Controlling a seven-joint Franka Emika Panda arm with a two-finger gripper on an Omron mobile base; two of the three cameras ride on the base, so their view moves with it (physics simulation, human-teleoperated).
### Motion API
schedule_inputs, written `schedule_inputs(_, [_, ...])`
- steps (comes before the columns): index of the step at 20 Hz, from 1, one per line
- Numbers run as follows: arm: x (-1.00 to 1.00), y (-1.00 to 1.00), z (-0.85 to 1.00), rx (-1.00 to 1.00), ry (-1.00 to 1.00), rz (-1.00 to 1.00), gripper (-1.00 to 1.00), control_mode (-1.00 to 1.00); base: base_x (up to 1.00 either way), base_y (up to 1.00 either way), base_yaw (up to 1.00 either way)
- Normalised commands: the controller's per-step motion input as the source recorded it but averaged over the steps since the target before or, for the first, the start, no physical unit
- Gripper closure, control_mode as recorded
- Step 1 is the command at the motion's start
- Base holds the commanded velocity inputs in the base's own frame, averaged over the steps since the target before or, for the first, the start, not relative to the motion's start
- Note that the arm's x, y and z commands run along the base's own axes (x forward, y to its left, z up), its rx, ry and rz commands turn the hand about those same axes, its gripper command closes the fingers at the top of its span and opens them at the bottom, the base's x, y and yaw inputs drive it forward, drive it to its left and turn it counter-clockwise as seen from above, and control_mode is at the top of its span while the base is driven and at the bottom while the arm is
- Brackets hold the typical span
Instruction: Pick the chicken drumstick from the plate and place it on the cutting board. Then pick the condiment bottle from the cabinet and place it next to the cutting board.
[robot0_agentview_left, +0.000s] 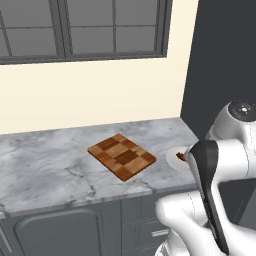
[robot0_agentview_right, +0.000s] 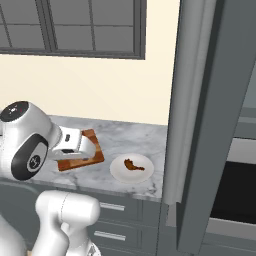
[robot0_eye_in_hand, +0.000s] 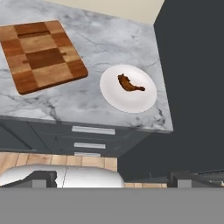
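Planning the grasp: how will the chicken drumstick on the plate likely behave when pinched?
The chicken drumstick looks small and thin, so probably light. Its curved, tapered shape may twist between the fingers. Lying flat on the smooth white plate, it could slide if nudged.

The tabletop (robot0_eye_in_hand: 109, 39) looks like polished marble, pale grey with darker veins and a smooth face, and the cutting board (robot0_eye_in_hand: 41, 54) on it is wood in a checkered pattern of light and dark brown squares with a dull, satin finish. The plate (robot0_eye_in_hand: 120, 98) reads as smooth plain white ceramic, while the chicken drumstick (robot0_eye_in_hand: 129, 83) has a rough, reddish-brown cooked surface. The cabinet (robot0_eye_in_hand: 192, 87) is matt dark grey, and the drawers (robot0_eye_in_hand: 94, 140) below the tabletop's front edge carry silvery metal-looking handles.
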Motion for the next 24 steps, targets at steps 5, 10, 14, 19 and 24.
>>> schedule_inputs(5, [0.24, -0.15, -0.2, 0.0, 0.0, 0.0, -1.0, -1.0, 0.0, 0.0, 0.0])
schedule_inputs(10, [0.24, -0.13, -0.23, 0.0, 0.0, 0.0, -1.0, -1.0, 0.0, 0.0, 0.0])
schedule_inputs(14, [0.27, -0.09, -0.23, 0.0, -0.05, 0.0, -1.0, -1.0, 0.0, 0.0, 0.0])
schedule_inputs(19, [0.22, -0.09, -0.32, 0.0, -0.05, 0.0, -1.0, -1.0, 0.0, 0.0, 0.0])
schedule_inputs(24, [0.17, -0.08, -0.39, -0.02, -0.02, 0.0, -1.0, -1.0, 0.0, 0.0, 0.0])
